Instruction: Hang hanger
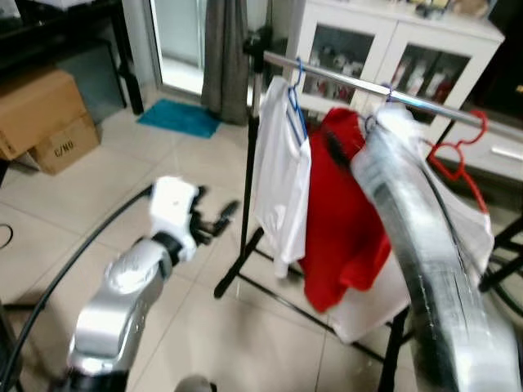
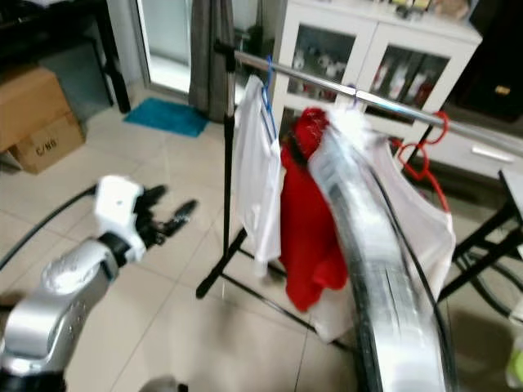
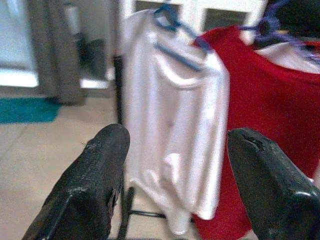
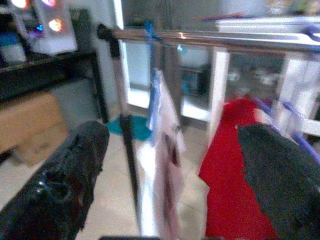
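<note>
A silver clothes rail (image 1: 343, 76) carries a white shirt (image 1: 280, 175) on a blue hanger (image 1: 296, 106), a red shirt (image 1: 343, 220) and a white garment on a red hanger (image 1: 458, 155). My right arm (image 1: 433, 269) reaches up across the red shirt toward the rail and looks blurred. In its wrist view my right gripper (image 4: 172, 132) is open with nothing between its fingers, close to the rail (image 4: 210, 39) and the blue hanger (image 4: 150, 37). My left gripper (image 1: 214, 220) hangs open and empty at waist height, left of the rack, facing the white shirt (image 3: 175, 125).
The rack's black post and foot (image 1: 241, 261) stand on the tiled floor. Cardboard boxes (image 1: 45, 118) sit at the far left and a teal mat (image 1: 180, 118) lies by the grey curtain (image 1: 225, 57). Behind the rack is a white cabinet (image 1: 392, 49); black table legs (image 1: 502, 265) are at the right.
</note>
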You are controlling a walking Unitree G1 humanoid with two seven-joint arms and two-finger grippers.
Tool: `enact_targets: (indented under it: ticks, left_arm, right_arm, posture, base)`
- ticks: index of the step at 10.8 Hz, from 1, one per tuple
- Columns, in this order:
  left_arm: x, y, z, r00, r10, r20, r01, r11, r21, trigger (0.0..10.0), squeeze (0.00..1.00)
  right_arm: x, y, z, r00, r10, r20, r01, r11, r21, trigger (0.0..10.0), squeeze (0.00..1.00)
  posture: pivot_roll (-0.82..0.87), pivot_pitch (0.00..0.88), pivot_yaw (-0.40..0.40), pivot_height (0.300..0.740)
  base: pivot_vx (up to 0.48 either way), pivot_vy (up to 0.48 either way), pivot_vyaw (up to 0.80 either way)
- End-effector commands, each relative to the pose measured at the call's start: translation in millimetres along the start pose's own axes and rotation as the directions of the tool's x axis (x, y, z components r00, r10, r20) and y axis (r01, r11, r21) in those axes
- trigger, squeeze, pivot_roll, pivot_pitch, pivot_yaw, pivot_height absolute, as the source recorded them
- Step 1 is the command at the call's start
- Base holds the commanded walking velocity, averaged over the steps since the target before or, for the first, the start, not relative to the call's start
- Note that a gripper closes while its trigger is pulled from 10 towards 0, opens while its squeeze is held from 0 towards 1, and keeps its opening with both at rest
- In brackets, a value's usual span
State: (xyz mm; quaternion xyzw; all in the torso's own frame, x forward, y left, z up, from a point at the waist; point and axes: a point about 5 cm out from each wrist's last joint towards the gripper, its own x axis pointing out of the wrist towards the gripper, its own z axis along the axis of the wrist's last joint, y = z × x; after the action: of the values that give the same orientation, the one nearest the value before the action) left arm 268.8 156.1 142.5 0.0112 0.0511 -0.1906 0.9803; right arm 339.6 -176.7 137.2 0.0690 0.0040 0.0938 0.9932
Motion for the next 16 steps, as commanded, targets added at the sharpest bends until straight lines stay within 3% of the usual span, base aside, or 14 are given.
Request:
enact_targets:
  ticks: [1, 2, 3, 4, 5, 7, 8, 11, 14, 15, 16]
  left_arm:
    - [1.8, 0.1, 2, 0.999, 0.032, 0.016, -0.032, 0.999, 0.007, 10.0, 0.00]
    - [2.5, 1.8, 2, 0.998, 0.060, 0.016, -0.060, 0.998, -0.010, 10.0, 0.00]
    - [3.6, 3.3, 5, 0.994, 0.086, 0.065, -0.085, 0.996, -0.020, 10.0, 0.00]
    - [3.2, -1.9, 3, 0.996, 0.050, 0.076, -0.049, 0.999, -0.010, 10.0, 0.00]
    - [1.5, -5.3, 0, 0.997, 0.031, 0.065, -0.031, 1.000, -0.002, 10.0, 0.00]
    - [-4.2, -6.3, -8, 0.998, 0.037, 0.047, -0.038, 0.999, 0.013, 10.0, 0.00]
    - [-5.4, -6.0, -11, 0.998, 0.047, 0.047, -0.047, 0.999, 0.006, 10.0, 0.00]
    - [-6.9, -7.0, -12, 0.997, 0.056, 0.052, -0.057, 0.998, 0.016, 10.0, 0.00]
    - [-5.6, -7.4, -11, 0.997, 0.051, 0.053, -0.054, 0.998, 0.044, 10.0, 0.00]
    - [-3.4, -8.9, -7, 0.997, 0.026, 0.074, -0.031, 0.998, 0.061, 10.0, 0.00]
    - [0.8, -11.7, 8, 0.986, -0.035, 0.164, 0.024, 0.997, 0.068, 10.0, 0.00]
  right_arm:
    - [-10.9, 1.3, 20, 0.995, -0.016, 0.102, 0.019, 0.999, -0.028, 10.0, 0.00]
    - [-28.0, -1.5, 15, 0.990, -0.056, 0.129, 0.061, 0.997, -0.038, 10.0, 0.00]
    - [-60.3, 2.7, -3, 0.990, -0.107, 0.096, 0.115, 0.990, -0.078, 10.0, 0.00]
    - [-77.3, 11.5, -17, 0.993, -0.120, 0.010, 0.120, 0.988, -0.101, 10.0, 0.00]
    - [-77.9, 12.6, -20, 0.992, -0.121, -0.025, 0.116, 0.984, -0.137, 10.0, 0.00]
    - [-73.6, 10.6, -19, 0.988, -0.151, -0.024, 0.147, 0.981, -0.125, 10.0, 0.00]
    - [-69.2, 19.4, -18, 0.993, -0.114, -0.038, 0.107, 0.983, -0.149, 10.0, 0.00]
    - [-62.3, 20.7, -21, 0.991, -0.111, -0.075, 0.097, 0.981, -0.165, 10.0, 0.00]
    - [-60.7, 17.5, -5, 0.987, -0.155, 0.035, 0.158, 0.981, -0.113, 10.0, 0.00]
    - [-65.8, 13.8, 13, 0.974, -0.176, 0.141, 0.185, 0.982, -0.049, 10.0, 0.00]
    - [-79.5, 8.0, 35, 0.939, -0.180, 0.292, 0.187, 0.982, 0.004, 10.0, 0.00]
  posture:
    - [0.00, 0.000, -0.037, 0.740]
    - [-0.01, 0.000, -0.029, 0.740]
    - [-0.02, 0.000, -0.015, 0.740]
    - [-0.02, 0.000, -0.013, 0.740]
    - [-0.02, 0.000, -0.014, 0.740]
    - [-0.01, 0.000, -0.021, 0.740]
    - [0.00, 0.000, -0.029, 0.740]
    - [0.02, 0.000, -0.052, 0.740]
    - [0.02, 0.000, -0.051, 0.740]
    - [0.02, 0.000, -0.049, 0.740]
    - [0.01, 0.000, -0.046, 0.740]
  base:
    - [0.000, 0.000, 0.00]
    - [0.000, 0.000, 0.00]
    - [0.000, 0.000, 0.00]
    - [0.277, 0.000, 0.00]
    - [0.375, 0.000, 0.00]
    - [0.414, 0.000, 0.00]
    - [0.431, 0.000, 0.00]
    - [0.456, 0.000, 0.72]
    - [0.466, 0.000, 0.21]
    - [0.442, 0.000, 0.00]
    - [0.000, 0.000, 0.00]
